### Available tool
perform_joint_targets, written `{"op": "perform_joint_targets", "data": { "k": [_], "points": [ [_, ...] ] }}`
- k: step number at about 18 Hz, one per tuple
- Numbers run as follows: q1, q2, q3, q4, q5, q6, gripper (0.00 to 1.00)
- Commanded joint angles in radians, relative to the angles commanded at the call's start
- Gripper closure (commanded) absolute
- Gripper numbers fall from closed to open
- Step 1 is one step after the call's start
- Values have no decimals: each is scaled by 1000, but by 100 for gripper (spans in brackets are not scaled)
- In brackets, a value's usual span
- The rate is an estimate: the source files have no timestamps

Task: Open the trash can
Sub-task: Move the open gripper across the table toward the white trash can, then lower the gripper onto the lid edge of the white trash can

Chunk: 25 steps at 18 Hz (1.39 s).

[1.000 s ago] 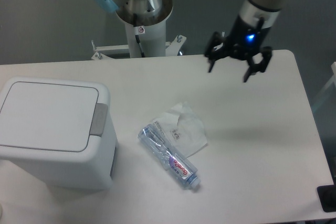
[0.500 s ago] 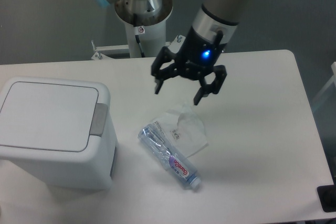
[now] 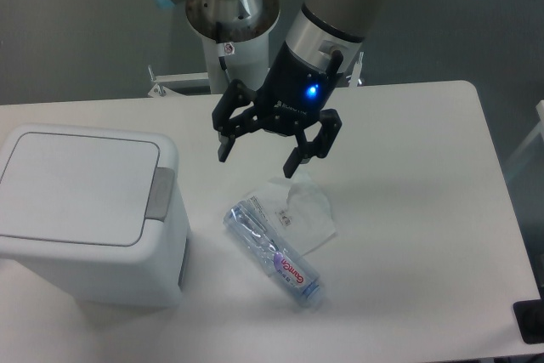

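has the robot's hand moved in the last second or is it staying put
Yes. The black two-finger hand has moved left across the table toward the large white plastic trash can, from the far right edge to above the crushed clear plastic bottle.

Bare counter (image 3: pixel 408 210) lies open right of the end effector (image 3: pixel 257 159). Right of the trash can (image 3: pixel 89 210), a crushed bottle (image 3: pixel 274 254) and crumpled wrapper (image 3: pixel 302 210) clutter the counter.

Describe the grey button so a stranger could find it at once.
Find the big white trash can at the table's left end. On its top, along the right edge of the flat lid, sits the button. It is a narrow grey rectangle, the only grey part on the otherwise white bin.
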State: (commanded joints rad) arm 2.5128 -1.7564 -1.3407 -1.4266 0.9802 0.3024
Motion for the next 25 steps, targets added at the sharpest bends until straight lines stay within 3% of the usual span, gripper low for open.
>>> {"op": "perform_joint_targets", "data": {
  "k": [7, 17, 25],
  "points": [
    [-25, -11, 3, 9, 17, -2, 0],
    [-124, -72, -6, 32, 78, -29, 0],
    [-160, -81, -21, 86, 80, -86, 0]
  ]
}}
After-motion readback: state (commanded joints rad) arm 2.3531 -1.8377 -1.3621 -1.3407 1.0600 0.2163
